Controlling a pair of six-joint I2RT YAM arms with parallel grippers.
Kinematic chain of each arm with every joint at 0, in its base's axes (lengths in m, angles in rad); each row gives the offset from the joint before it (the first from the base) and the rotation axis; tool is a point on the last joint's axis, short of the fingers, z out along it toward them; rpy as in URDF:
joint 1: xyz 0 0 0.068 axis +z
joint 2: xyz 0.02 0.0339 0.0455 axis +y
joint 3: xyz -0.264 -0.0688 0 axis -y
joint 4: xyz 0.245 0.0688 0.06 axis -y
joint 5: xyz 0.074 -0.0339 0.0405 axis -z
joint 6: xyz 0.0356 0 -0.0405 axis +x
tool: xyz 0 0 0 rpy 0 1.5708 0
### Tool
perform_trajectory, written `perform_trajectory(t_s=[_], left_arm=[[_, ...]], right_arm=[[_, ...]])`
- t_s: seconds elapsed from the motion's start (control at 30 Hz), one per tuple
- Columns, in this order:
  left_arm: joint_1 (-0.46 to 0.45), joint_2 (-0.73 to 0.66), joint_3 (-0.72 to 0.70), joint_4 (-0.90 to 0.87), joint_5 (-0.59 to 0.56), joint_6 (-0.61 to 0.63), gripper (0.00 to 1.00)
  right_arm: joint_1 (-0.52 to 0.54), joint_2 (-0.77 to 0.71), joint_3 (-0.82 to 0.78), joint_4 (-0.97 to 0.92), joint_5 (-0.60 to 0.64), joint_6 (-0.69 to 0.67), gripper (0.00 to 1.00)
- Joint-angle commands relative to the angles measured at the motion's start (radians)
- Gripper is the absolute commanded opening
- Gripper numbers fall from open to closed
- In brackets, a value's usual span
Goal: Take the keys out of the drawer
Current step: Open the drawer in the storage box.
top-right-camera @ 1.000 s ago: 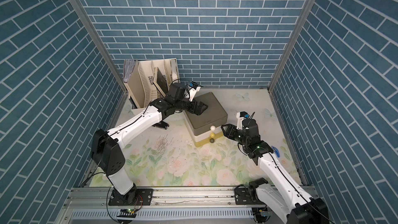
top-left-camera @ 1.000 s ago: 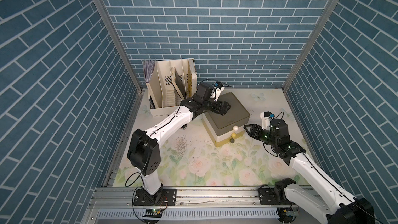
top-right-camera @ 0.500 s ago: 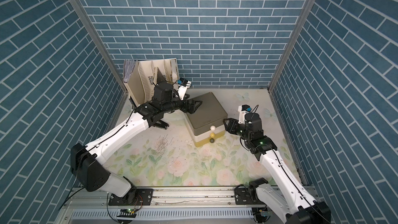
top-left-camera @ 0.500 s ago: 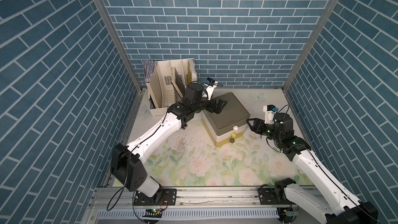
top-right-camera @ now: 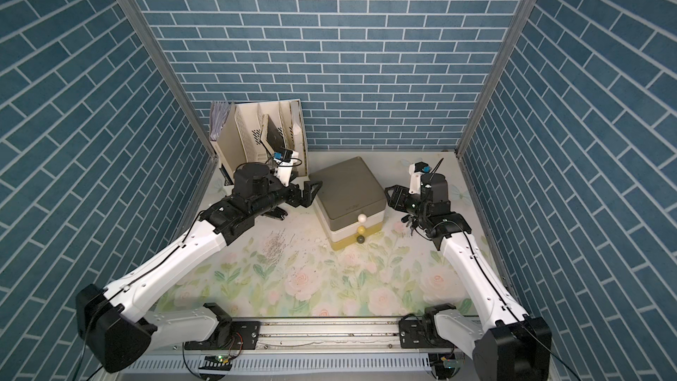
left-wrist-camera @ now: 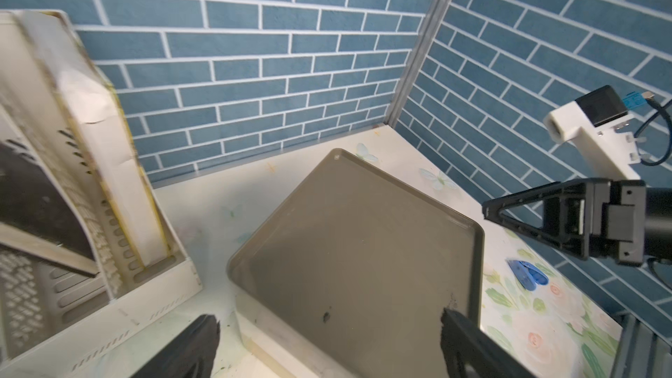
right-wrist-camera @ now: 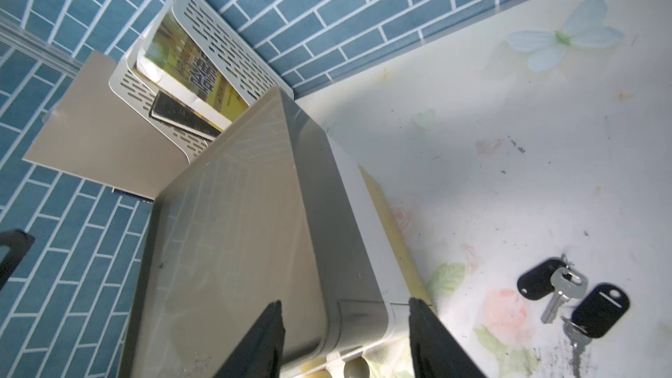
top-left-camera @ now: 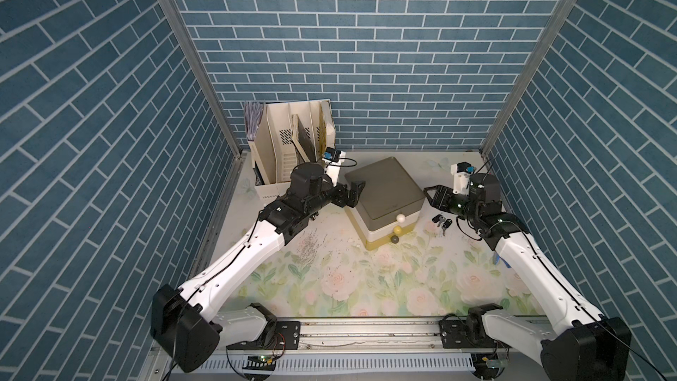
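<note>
The keys, two small metal keys with black tags, lie on the flowered table just right of the drawer unit; the right wrist view shows the keys clearly. The unit's three drawers look pushed in, with a white knob above a yellow and a grey one. My right gripper hovers open and empty by the unit's right front corner, a little behind the keys. Also open and empty, my left gripper is at the unit's left edge.
A cream file rack with papers and a book stands at the back left, close behind the left arm. A small blue clip lies by the right wall beside the right arm. Brick-patterned walls close in three sides.
The left gripper has drawn back leftward off the drawer unit's top to its left edge. The right gripper has moved from the knobs toward the back right, uncovering the keys on the table.
</note>
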Motion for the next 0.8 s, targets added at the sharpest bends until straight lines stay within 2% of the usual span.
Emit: perform_trajectory(t_s=[0.0,0.27,0.33,0.43,0.63,0.77], left_arm=[[0.031,-0.05,-0.06,0.011,-0.073,-0.033,1.0],[0.052,-0.134,-0.135,-0.036,-0.106,-0.078,1.0],[0.052,-0.137,-0.141,-0.037,-0.094,-0.083,1.0],[0.051,-0.129,-0.139,-0.038,-0.074,-0.088,1.0],[0.052,-0.101,-0.124,-0.03,-0.009,-0.077,1.0],[0.051,-0.07,-0.097,-0.001,0.089,-0.057,1.0]], right_arm=[[-0.024,-0.01,0.033,0.005,-0.028,-0.026,0.57],[-0.102,-0.008,0.058,-0.13,-0.017,-0.053,0.57],[-0.103,-0.008,0.02,-0.163,-0.03,-0.03,0.58],[-0.103,-0.032,-0.102,-0.158,-0.124,0.022,0.58],[0.004,-0.114,-0.306,-0.072,-0.24,0.062,0.58],[0.107,-0.141,-0.383,0.085,-0.283,0.148,0.59]])
